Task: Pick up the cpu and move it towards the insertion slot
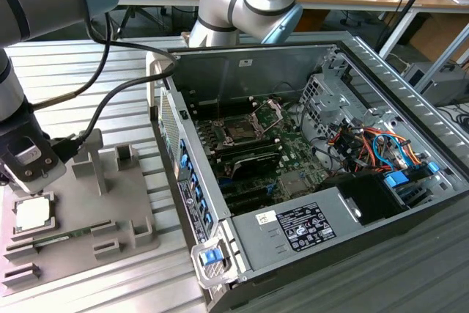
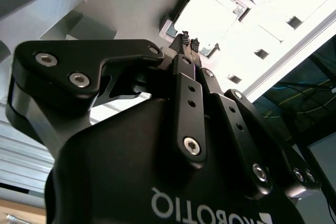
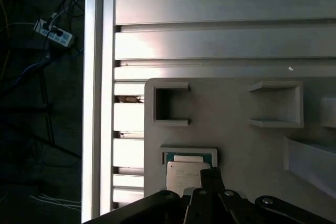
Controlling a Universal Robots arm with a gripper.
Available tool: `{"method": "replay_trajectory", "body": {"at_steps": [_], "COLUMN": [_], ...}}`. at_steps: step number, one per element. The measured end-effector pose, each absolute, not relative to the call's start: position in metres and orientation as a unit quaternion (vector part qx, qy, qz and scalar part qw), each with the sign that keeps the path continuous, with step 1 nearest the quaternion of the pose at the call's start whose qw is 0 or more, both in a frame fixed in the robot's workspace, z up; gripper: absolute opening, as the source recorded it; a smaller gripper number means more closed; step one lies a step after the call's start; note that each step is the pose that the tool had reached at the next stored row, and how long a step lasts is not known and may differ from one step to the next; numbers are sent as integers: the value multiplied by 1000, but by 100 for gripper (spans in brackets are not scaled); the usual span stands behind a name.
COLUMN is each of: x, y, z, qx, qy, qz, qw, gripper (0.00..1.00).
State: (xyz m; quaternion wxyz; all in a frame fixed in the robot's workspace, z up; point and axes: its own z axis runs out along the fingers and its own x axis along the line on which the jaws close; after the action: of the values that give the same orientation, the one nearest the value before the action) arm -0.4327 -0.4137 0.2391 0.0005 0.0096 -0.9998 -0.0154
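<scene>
The cpu (image 1: 33,212), a small square chip with a silvery-white top, lies flat in a recess of the grey tray (image 1: 110,210) at the exterior view's left. My gripper (image 1: 33,185) hangs directly above it. In both wrist views the black fingers run together to a narrow tip (image 2: 188,40), which sits over one edge of the cpu (image 2: 207,17), and nothing shows between them. The first wrist view shows the gripper (image 3: 210,174) against the cpu (image 3: 184,174) in the tray (image 3: 226,114). The insertion slot (image 1: 240,130) lies inside the open computer case, its metal bracket (image 1: 272,111) swung up.
The open computer case (image 1: 330,181) takes up the middle and the exterior view's right, its side wall (image 1: 187,174) standing between tray and slot. Upright grey posts (image 1: 91,159) rise from the tray near my gripper. My cable (image 1: 102,93) loops above the tray. Ribbed metal tabletop (image 3: 226,40) surrounds the tray.
</scene>
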Motion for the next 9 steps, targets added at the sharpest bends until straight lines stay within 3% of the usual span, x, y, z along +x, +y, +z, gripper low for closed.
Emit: {"method": "replay_trajectory", "body": {"at_steps": [9], "x": [-433], "y": [-416], "z": [237], "qx": [10], "qy": [-1000], "qz": [-15], "qw": [0], "gripper": [11]}}
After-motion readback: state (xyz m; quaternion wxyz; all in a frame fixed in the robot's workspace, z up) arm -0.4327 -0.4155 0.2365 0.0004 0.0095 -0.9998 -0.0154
